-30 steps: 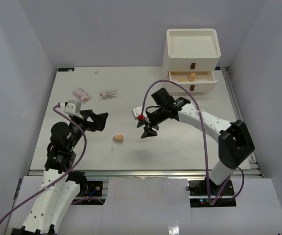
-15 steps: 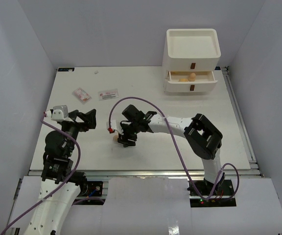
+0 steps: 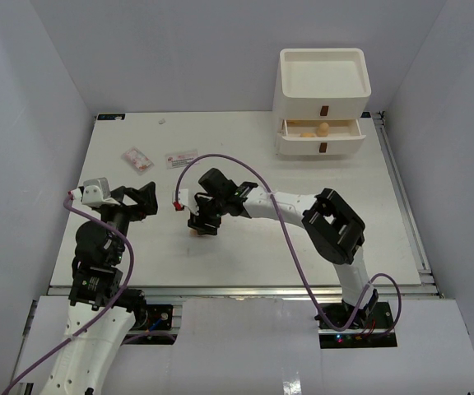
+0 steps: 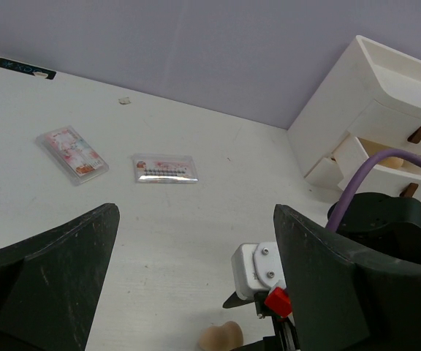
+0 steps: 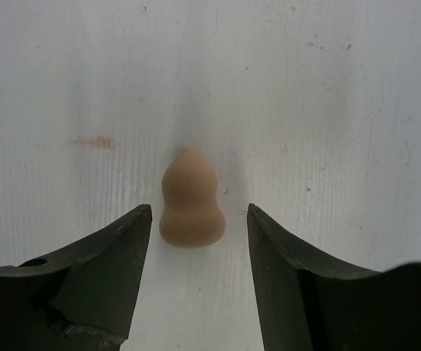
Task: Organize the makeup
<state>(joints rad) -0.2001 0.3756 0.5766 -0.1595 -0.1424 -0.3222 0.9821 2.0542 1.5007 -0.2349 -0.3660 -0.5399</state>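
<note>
- Right tool [image 5: 199,210] hangs low over the desk [image 5: 342,110], jaws apart, straddling a tan sponge [image 5: 191,201] without touching it.
- Left tool [image 4: 196,212] at ten o'clock, jaws wide apart.
- Pink packet [image 4: 72,152] at eleven, white packet [image 4: 165,167] at twelve.
- Drawer unit [image 3: 323,99] at one o'clock, second sponge [image 3: 322,129] inside its open drawer.

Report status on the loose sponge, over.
Right gripper open, straddling tan sponge, no contact seen. Left gripper open, empty, off to the side. Pink packet, white packet well away, nothing blocking.
</note>
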